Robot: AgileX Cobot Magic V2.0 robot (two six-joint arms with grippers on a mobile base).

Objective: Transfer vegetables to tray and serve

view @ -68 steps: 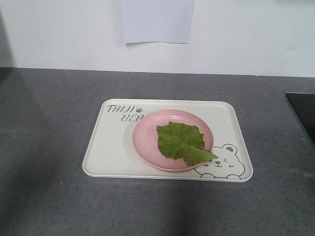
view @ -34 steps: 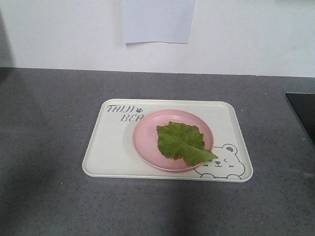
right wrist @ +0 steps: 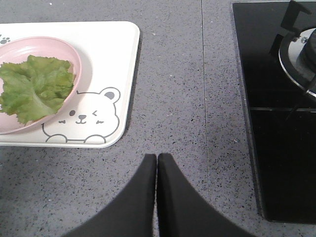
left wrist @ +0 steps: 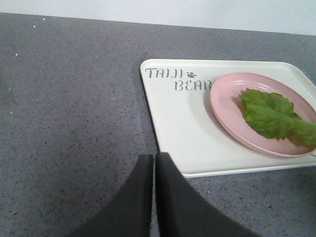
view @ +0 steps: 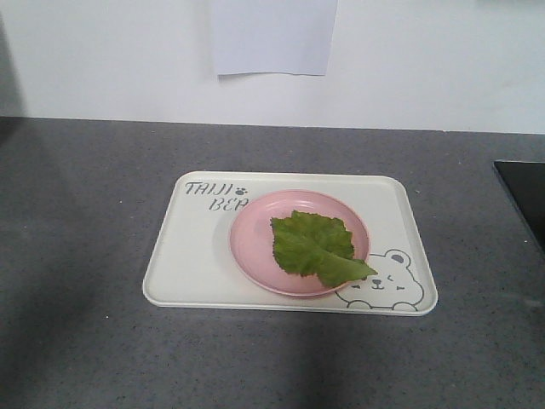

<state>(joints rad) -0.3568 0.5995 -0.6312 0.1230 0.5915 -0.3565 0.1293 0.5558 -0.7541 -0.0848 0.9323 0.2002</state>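
Observation:
A green lettuce leaf lies on a round pink plate. The plate stands on the cream tray with "TAIJI BEAR" lettering and a bear drawing, on the grey counter. The leaf, plate and tray show in the left wrist view, and the leaf, plate and tray in the right wrist view. My left gripper is shut and empty, over the counter near the tray's front left corner. My right gripper is shut and empty, right of the tray's front right corner.
A black glass hob with a metal burner lies right of the tray; its edge shows in the front view. A white wall with a paper sheet backs the counter.

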